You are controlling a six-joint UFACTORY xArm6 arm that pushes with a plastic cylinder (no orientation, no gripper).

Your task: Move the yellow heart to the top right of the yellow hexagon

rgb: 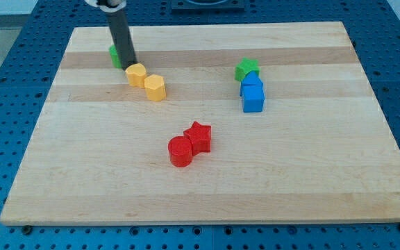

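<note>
Camera view. Wooden board (207, 187) lies flat on a blue perforated table (12, 42). No containers on it; every block sits directly on the wood.

Count: 8 blocks. 2 yellow, 2 green, 2 blue, 2 red.

Yellow: yellow hexagon (136, 73) and yellow heart (155, 87), touching, heart to the view's upper left of the hexagon.
Green: green block (115, 55), shape hidden behind my rod; green star (247, 69) at the view's right, touching the top of the blue pair.
Red: red star (199, 136) and red cylinder (180, 151), touching, near board centre, well apart from the rest.

I carry no hand, only the dark rod, so nothing is gripped. My tip (129, 64) rests at the heart's upper left edge, just beside the green block.
</note>
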